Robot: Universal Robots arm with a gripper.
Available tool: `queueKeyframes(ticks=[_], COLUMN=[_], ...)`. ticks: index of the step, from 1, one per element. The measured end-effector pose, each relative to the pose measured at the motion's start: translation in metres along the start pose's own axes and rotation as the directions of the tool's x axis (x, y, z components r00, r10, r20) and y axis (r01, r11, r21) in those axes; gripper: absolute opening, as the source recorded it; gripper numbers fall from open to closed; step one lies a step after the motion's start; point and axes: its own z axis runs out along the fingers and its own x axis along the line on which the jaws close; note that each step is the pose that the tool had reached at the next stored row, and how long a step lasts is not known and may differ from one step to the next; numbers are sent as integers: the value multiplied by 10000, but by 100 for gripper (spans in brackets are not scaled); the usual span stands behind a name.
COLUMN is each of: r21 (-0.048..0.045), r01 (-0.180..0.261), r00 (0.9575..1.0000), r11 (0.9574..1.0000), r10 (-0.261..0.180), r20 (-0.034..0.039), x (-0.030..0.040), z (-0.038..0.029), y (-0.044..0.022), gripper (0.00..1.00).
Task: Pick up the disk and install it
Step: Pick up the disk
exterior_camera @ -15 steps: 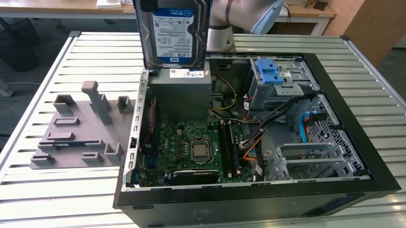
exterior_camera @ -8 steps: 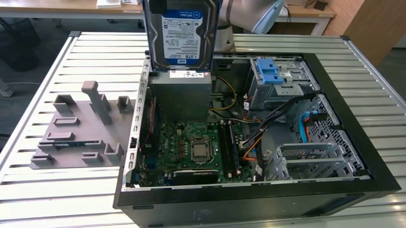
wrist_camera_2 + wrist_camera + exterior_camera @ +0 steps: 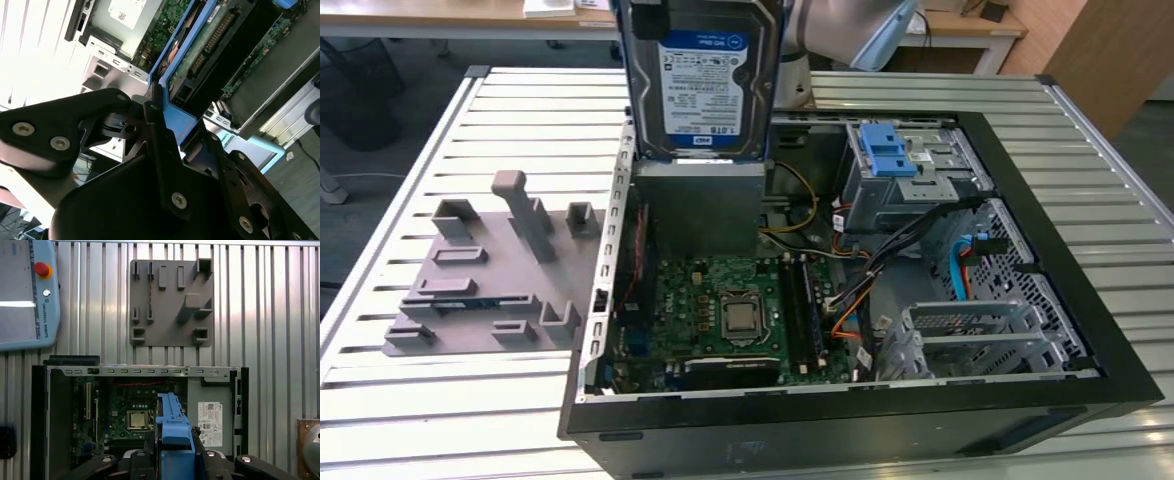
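Note:
The disk (image 3: 700, 80) is a silver hard drive with a white-and-blue label in a blue carrier. It hangs upright above the open computer case (image 3: 1067, 200), over the grey power-supply box (image 3: 700, 205). In both wrist views my gripper (image 3: 175, 122) (image 3: 172, 440) is shut on the carrier's blue edge, with a black finger on each side. The second wrist view shows the disk's green circuit-board side (image 3: 220, 30). In the first wrist view the blue carrier (image 3: 172, 415) stands over the motherboard (image 3: 132, 415). The grey cage with blue latches (image 3: 894, 160) sits at the case's far right in the exterior view.
A grey fixture plate (image 3: 480, 280) (image 3: 170, 305) with raised blocks lies on the slatted table, at the exterior view's left of the case. A second metal cage (image 3: 974, 335) and loose cables fill the case's right side. A teach pendant (image 3: 25, 290) lies on the table.

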Motion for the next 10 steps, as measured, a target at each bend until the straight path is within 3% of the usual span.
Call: queueKeyframes(ticks=[10], r21=[-1], r01=[1], r00=[10000], r11=[10000], r10=[-1], r20=[-1], x=[169], z=[-7], y=[-40], gripper=[37])
